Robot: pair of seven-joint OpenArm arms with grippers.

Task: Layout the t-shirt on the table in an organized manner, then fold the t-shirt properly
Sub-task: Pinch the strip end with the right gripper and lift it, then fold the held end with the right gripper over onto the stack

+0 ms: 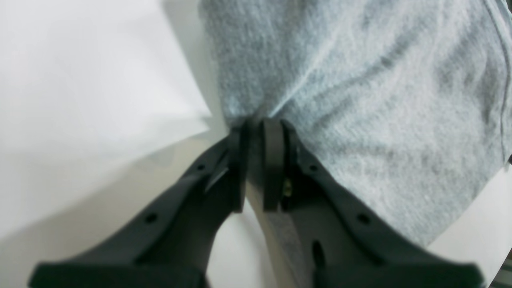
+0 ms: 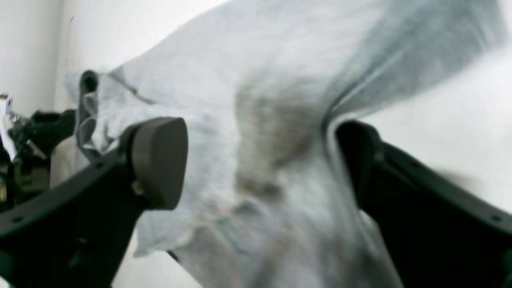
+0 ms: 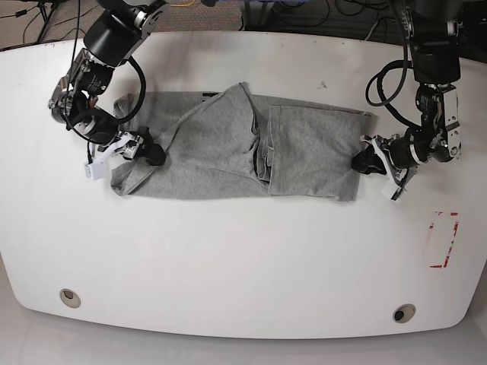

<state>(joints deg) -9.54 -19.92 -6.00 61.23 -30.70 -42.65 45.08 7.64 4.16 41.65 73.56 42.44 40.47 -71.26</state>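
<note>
Presently on record, item by item.

T-shirt [image 3: 228,148]: heather grey, lying across the middle of the table [image 3: 243,258], spread wide from side to side but not flat. One layer is folded diagonally over the centre, with a bunched vertical ridge just beside it. The rear edge shows a small dark patch near the fold. No lettering is visible in any view.

Left gripper [image 1: 256,160]: seen from the left wrist camera with both dark pads pressed together on a pinch of grey fabric, creases radiating from the pinch. In the base view it sits at the shirt's edge on that view's right, raised a little above the tabletop.

Right gripper [image 2: 260,160]: seen from the right wrist camera with its fingers spread wide, one rounded pad [image 2: 158,162] clear of the cloth, and blurred grey fabric filling the gap between them. The cloth drapes against the far finger, but nothing is clamped. In the base view it sits at the shirt's opposite end, on that view's left.

Table: white, smooth, curved edges. Two round grommet holes [image 3: 70,297] near the front edge. A red-outlined rectangle [image 3: 444,240] near the right side of the base view, well apart from the shirt.
</note>
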